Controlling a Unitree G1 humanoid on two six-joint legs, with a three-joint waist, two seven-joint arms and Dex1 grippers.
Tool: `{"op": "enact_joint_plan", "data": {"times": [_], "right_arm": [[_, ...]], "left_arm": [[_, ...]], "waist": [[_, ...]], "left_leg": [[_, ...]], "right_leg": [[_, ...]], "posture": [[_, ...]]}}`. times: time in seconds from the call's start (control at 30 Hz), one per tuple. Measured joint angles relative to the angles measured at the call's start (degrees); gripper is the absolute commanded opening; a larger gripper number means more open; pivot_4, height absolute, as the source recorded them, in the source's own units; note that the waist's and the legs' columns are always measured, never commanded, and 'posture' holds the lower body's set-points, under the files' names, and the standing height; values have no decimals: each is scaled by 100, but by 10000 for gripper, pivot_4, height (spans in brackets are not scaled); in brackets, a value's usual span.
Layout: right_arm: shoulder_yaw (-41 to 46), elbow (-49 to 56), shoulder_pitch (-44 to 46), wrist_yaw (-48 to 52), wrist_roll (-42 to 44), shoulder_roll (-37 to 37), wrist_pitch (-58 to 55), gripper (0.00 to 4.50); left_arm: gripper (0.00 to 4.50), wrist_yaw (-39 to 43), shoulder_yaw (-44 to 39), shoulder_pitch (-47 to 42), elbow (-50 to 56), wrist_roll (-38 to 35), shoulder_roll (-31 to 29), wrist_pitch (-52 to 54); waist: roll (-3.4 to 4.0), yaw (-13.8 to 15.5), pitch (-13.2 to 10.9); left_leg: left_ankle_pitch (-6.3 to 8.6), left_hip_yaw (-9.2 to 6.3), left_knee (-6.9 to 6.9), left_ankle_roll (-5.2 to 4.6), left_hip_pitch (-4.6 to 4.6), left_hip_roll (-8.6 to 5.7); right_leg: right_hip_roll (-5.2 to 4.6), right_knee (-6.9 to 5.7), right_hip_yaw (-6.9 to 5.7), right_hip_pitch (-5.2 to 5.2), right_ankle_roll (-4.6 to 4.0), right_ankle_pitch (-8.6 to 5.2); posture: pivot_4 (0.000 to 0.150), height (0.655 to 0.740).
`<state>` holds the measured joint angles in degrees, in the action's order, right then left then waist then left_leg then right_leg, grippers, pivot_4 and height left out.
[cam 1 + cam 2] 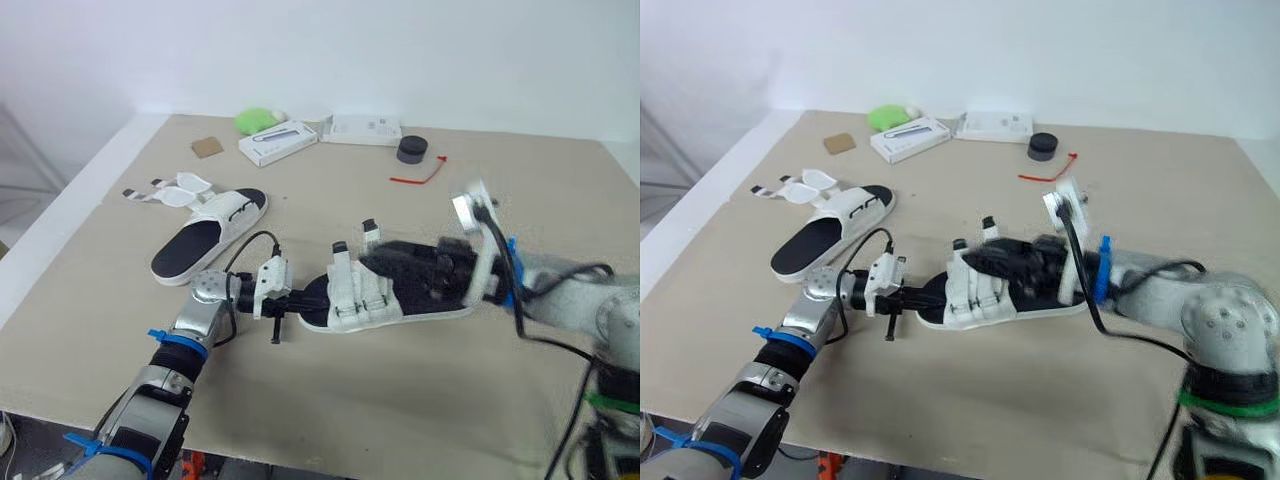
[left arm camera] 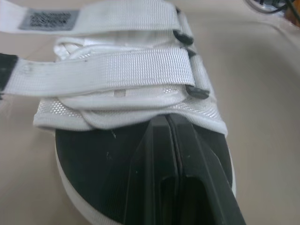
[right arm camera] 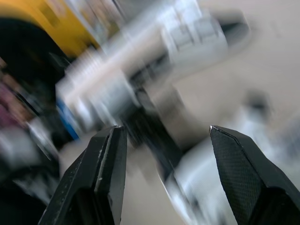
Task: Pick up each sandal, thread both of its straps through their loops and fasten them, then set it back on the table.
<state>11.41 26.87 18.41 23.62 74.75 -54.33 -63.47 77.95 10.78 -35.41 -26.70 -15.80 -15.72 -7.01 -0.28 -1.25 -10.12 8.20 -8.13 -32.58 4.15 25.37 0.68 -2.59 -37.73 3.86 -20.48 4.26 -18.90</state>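
Observation:
A sandal [image 1: 362, 296] with a black footbed and white straps lies in the middle of the table; both straps are folded across its upper [image 2: 117, 70]. My left gripper [image 1: 322, 293] is shut, and its fingers [image 2: 164, 154] rest on the toe end of the footbed with nothing visible between them. My right gripper [image 1: 428, 270] is over the heel end, with its fingers [image 3: 105, 159] part open. A second sandal [image 1: 205, 240] lies to the left, with its loose straps [image 1: 165, 192] spread out on the table.
At the back of the table are two white boxes [image 1: 278, 142] [image 1: 365, 128], a green object [image 1: 258, 120], a brown card [image 1: 207, 146], a black puck [image 1: 412, 150] and a red tie [image 1: 420, 176]. The table's left edge [image 1: 70, 195] runs near the second sandal.

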Motion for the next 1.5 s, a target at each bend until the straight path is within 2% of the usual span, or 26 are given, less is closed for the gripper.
{"op": "enact_joint_plan", "data": {"times": [0.1, 0.23, 0.4, 0.53, 0.77, 0.8, 0.9, 0.97, 1.03, 1.1, 1.2, 1.37, 1.5], "right_arm": [[25, -36, -418, 705, -804, -410, 376, 30726], [175, -113, -898, 1652, -1455, -635, 929, 30726], [198, -406, -1122, 2287, -2129, -759, 1340, 30726], [-288, -394, -936, 2526, -2426, -546, 1405, 30726], [-1152, -622, -278, 2610, -2960, 49, 1466, 30726], [-1429, -772, 17, 2628, -3134, 309, 1471, 28330], [-1619, -864, 155, 2628, -3234, 471, 1461, 22437], [-1637, -1034, 273, 2625, -3298, 674, 1445, 13858], [-1637, -1063, 283, 2627, -3325, 753, 1446, 8366], [-1637, -1095, 285, 2646, -3336, 979, 1456, 211], [-1585, -1109, 284, 2585, -3335, 1078, 1402, 211], [-1191, -1231, 294, 1939, -3446, 1314, 1278, 211], [-187, -2143, 821, 365, -3805, 1757, 1263, 211]], "left_arm": [[0, -102, -203, -67, 515, -229, -163, 258], [0, -170, -370, -162, 1007, -373, -421, 459], [0, -99, -588, 158, 1642, -485, -1166, 705], [0, -154, -666, 825, 2270, -590, -1568, 1043], [0, -529, -897, 1408, 2921, -753, -1793, 1397], [0, -707, -1021, 1655, 3144, -840, -1883, 1557], [0, -819, -1117, 1815, 3311, -914, -1919, 1697], [0, -1023, -1182, 2057, 3530, -961, -1954, 1828], [0, -1110, -1205, 2154, 3595, -971, -1951, 1864], [0, -1289, -1214, 2318, 3751, -1027, -1909, 1926], [0, -1468, -1217, 2433, 3898, -1076, -1886, 1965], [0, -1744, -1219, 2605, 3940, -1138, -1782, 2063], [0, -1887, -1227, 2672, 3957, -1193, -1630, 2058]], "waist": [[-10, -38, -52], [-17, -62, -81], [-30, -127, -91], [-44, -139, -102], [-50, -138, -106], [-54, -152, -108], [-56, -145, -110], [-57, -131, -111], [-58, -129, -111], [-58, -135, -111], [-58, -133, -111], [-58, -127, -111], [-55, -120, -113]], "left_leg": [[-7, 7, 3, 12, 0, 4], [-11, 9, 7, 20, -1, 10], [-18, 14, 8, 32, -1, 11], [-26, 14, 9, 48, -3, 15], [-46, 14, 8, 81, -3, 17], [-49, 16, 8, 86, -3, 20], [-50, 17, 8, 88, -2, 21], [-51, 16, 9, 89, -1, 22], [-51, 17, 9, 90, -1, 22], [-52, 17, 9, 91, -1, 22], [-64, 16, 9, 111, -3, 24], [-82, 16, 6, 115, -4, 24], [-109, 24, 6, 123, 3, 18]], "right_leg": [[2, 0, 1, -7, 0, 1], [9, -1, 0, -8, -2, 2], [6, -2, 5, -9, -4, 3], [8, -13, 4, -12, -6, 6], [8, -28, 7, -25, -4, 23], [10, -34, 12, -32, -7, 26], [12, -41, 13, -35, -7, 25], [14, -42, 14, -37, -8, 26], [14, -43, 15, -36, -8, 26], [14, -46, 16, -37, -9, 27], [16, -51, 15, -37, -10, 34], [16, -52, 17, -37, -5, 54], [11, -52, 26, -48, -2, 86]], "posture": [[1500, 7400], [1500, 7400], [1500, 7400], [1500, 7400], [1500, 7400], [1500, 7400], [1500, 7400], [1500, 7400], [1500, 7400], [1500, 7400], [1500, 7400], [1500, 7400], [1500, 7400]]}}
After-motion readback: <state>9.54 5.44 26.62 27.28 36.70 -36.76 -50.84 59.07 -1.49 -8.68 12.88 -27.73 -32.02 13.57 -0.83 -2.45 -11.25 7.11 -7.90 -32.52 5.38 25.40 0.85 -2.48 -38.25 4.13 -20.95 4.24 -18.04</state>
